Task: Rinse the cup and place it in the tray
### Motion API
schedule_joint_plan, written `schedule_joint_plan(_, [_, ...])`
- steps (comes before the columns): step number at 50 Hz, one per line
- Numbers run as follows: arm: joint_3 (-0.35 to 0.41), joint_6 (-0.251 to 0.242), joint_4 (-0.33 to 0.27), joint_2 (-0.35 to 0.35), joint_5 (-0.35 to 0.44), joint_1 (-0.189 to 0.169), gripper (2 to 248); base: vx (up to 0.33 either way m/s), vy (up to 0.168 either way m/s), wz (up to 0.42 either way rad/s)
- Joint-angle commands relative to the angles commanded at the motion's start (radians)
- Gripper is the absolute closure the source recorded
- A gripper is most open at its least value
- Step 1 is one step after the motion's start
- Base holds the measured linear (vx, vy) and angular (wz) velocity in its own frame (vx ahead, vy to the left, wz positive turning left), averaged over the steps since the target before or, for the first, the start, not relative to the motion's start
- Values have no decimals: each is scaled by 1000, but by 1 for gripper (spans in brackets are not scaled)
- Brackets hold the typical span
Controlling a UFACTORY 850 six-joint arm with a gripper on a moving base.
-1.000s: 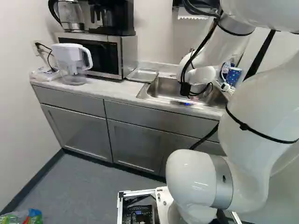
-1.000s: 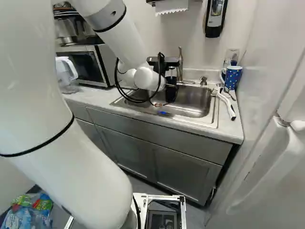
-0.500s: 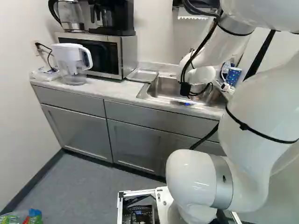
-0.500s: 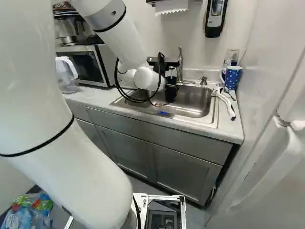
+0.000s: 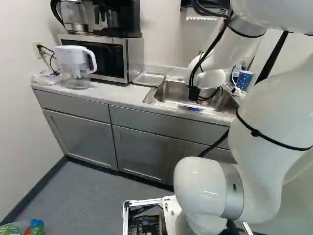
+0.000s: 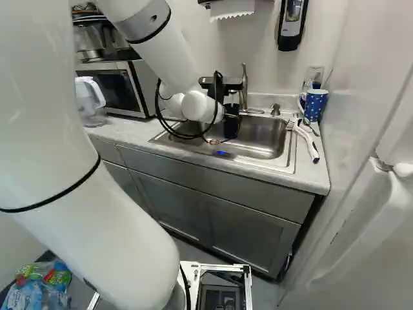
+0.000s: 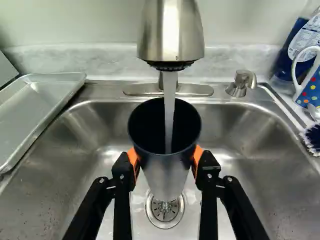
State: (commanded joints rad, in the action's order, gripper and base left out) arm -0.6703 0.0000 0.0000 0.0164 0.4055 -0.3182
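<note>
In the right base view my gripper [image 6: 228,112] is over the sink [image 6: 264,137], partly hidden by the wrist. In the wrist view both orange pads of the gripper [image 7: 166,159] press the cup [image 7: 165,172] from two sides. The cup is dark inside, with its mouth facing up under the faucet [image 7: 171,35]. Water [image 7: 170,107] runs from the spout into it. Below the cup lies the sink drain [image 7: 165,211]. The metal tray [image 7: 37,112] rests on the counter beside the sink; the left base view shows this tray [image 5: 149,79] between microwave and sink.
A polka-dot mug [image 6: 314,105], a white-handled brush [image 6: 306,139] and a soap pump [image 7: 241,83] stand or lie at the sink's far side from the tray. A water pitcher [image 5: 75,66] and a microwave [image 5: 117,58] are at the counter's other end.
</note>
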Motion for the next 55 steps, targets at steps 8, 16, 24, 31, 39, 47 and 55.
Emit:
schedule_joint_plan(8, [0, 0, 0, 0, 0, 0, 128, 0, 0, 0])
schedule_joint_plan(16, [0, 0, 0, 0, 0, 0, 128, 0, 0, 0])
schedule_joint_plan(24, [0, 0, 0, 0, 0, 0, 128, 0, 0, 0])
schedule_joint_plan(31, [0, 0, 0, 0, 0, 0, 128, 0, 0, 0])
schedule_joint_plan(39, [0, 0, 0, 0, 0, 0, 128, 0, 0, 0])
schedule_joint_plan(47, [0, 0, 0, 0, 0, 0, 128, 0, 0, 0])
schedule_joint_plan(55, [0, 0, 0, 0, 0, 0, 128, 0, 0, 0])
